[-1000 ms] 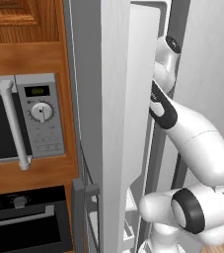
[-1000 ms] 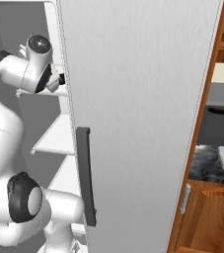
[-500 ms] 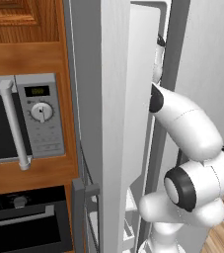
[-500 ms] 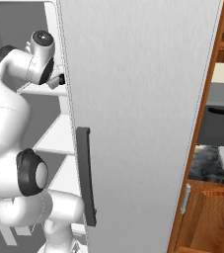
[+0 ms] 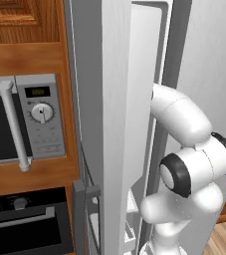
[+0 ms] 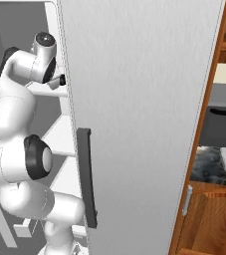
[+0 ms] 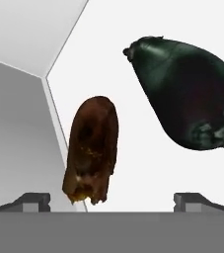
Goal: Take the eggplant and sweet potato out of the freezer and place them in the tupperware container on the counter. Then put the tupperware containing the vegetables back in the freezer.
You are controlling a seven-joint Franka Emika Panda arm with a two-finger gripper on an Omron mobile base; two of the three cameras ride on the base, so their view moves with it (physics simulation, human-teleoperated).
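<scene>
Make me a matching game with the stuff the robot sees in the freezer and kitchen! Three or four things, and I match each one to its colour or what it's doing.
Things:
1. sweet potato
2. eggplant
3. gripper
4. microwave

Descriptions:
A. glossy and almost black, on the white shelf
B. silver, with a round knob and its door shut
C. brown and rough, lying between the two fingertips in the hand view
D. open wide, holding nothing

Right pairs: 1-C, 2-A, 3-D, 4-B
</scene>
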